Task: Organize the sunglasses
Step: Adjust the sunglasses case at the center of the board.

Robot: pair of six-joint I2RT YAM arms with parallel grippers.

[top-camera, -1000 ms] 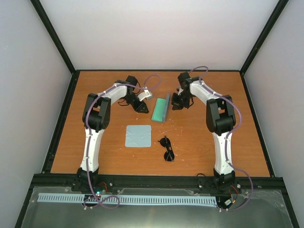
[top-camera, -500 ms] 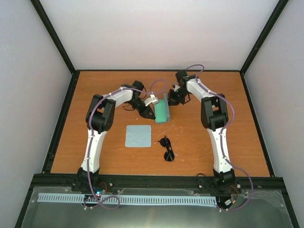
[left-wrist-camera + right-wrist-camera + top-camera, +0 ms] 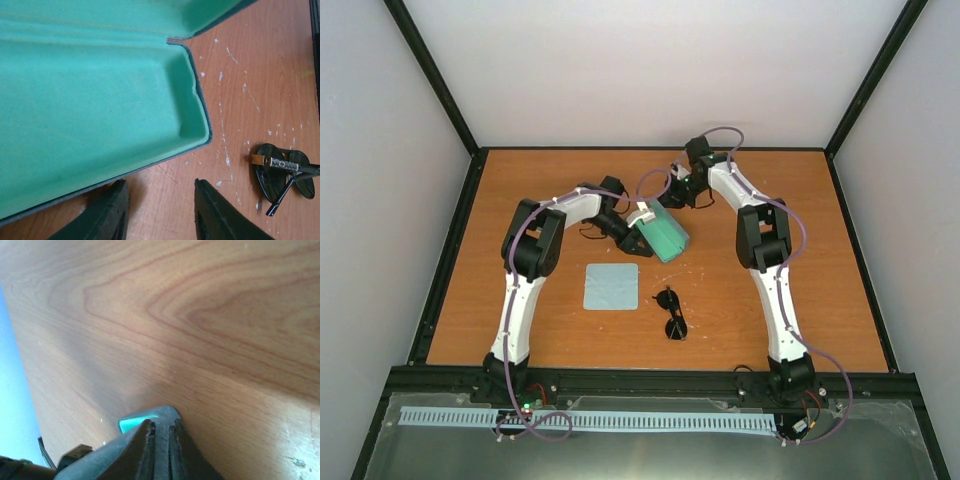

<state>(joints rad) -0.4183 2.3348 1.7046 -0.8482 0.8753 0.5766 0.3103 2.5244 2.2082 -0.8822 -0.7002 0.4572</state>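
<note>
**Clearly a pick for the left arm: the sunglasses lie just right of its open fingers**

Just left of the table's middle the pale cloth (image 3: 611, 286) lies flat. Next, the left gripper (image 3: 160, 186) hovers at the near rim of the open case (image 3: 667, 240), its fingers spread and empty. In the left wrist view the sunglasses (image 3: 284, 172) rest on the table to the right of those fingers, clear of the case. From above, their long axis runs roughly near-to-far. Farther back, the right gripper (image 3: 161, 429) is pinched onto the case's rim. I judge the left arm nearer and free.
</note>
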